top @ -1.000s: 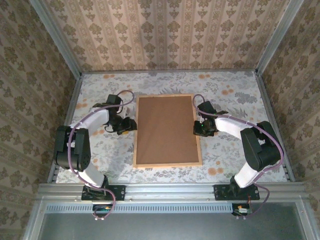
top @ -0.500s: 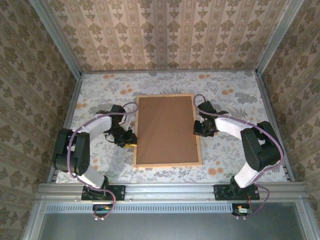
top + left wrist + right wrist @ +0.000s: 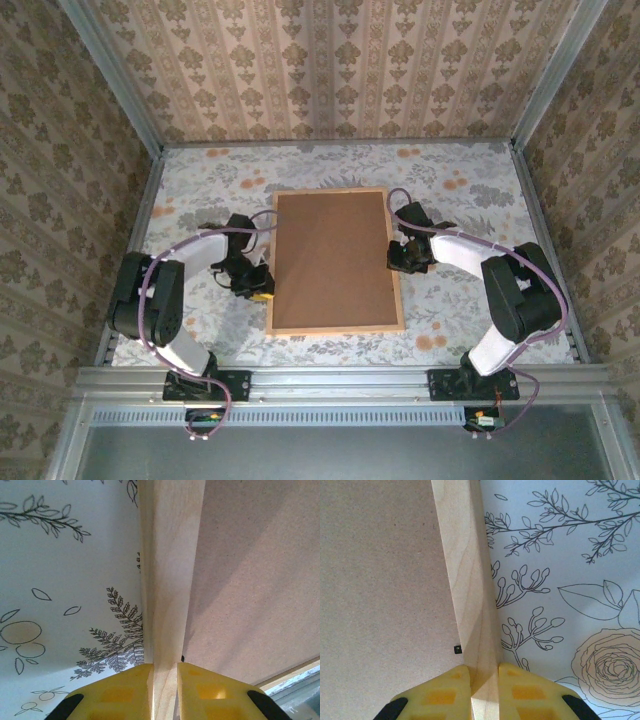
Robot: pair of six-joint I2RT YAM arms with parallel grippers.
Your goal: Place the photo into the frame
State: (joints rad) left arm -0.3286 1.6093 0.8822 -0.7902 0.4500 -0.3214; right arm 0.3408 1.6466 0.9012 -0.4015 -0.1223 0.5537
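The frame [image 3: 335,260] lies flat in the middle of the table, its brown backing board up and thin light wood moulding around it. The photo is hidden. My left gripper [image 3: 264,291] is at the frame's left side, toward the near corner. In the left wrist view, both yellow fingers of my left gripper [image 3: 165,680] press on the moulding [image 3: 170,580]. My right gripper [image 3: 393,257] is at the middle of the right side. In the right wrist view, my right gripper [image 3: 484,680] is shut on the right moulding [image 3: 465,580] in the same way.
The table carries a white floral cloth [image 3: 460,190]. Metal rails [image 3: 330,382] run along its near edge, and patterned walls stand close on the other three sides. A small black tab [image 3: 457,649] sits on the board beside the right moulding.
My left gripper slid along the frame's left side toward the near corner and closed on the moulding. The right gripper and the frame stayed put.
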